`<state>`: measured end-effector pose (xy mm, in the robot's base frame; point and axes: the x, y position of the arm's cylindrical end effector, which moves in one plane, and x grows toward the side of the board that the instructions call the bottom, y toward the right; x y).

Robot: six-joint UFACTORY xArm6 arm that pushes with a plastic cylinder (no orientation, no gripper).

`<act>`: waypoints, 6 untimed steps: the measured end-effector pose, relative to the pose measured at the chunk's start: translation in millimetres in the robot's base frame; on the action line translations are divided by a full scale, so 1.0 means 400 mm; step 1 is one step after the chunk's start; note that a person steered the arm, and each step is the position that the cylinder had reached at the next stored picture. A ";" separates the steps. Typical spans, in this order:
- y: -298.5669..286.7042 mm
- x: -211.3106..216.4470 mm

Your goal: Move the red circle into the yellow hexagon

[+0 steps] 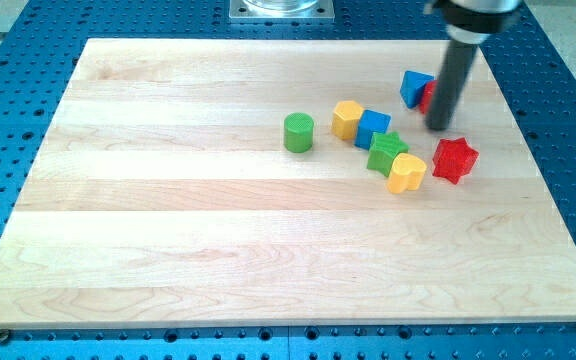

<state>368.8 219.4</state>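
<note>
The red circle (427, 95) is at the view's upper right, mostly hidden behind my rod, and touches a blue triangle (414, 86) on its left. My tip (439, 127) rests just below and right of the red circle. The yellow hexagon (346, 118) lies to the left, about 90 pixels from my tip, and touches a blue cube (373, 128) on its right side.
A green star (388, 152) and a yellow heart (406, 172) sit below the blue cube. A red star (455, 159) lies below my tip. A green cylinder (299, 132) stands left of the hexagon. All rest on the wooden board (168, 220).
</note>
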 end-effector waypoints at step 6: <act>-0.144 -0.084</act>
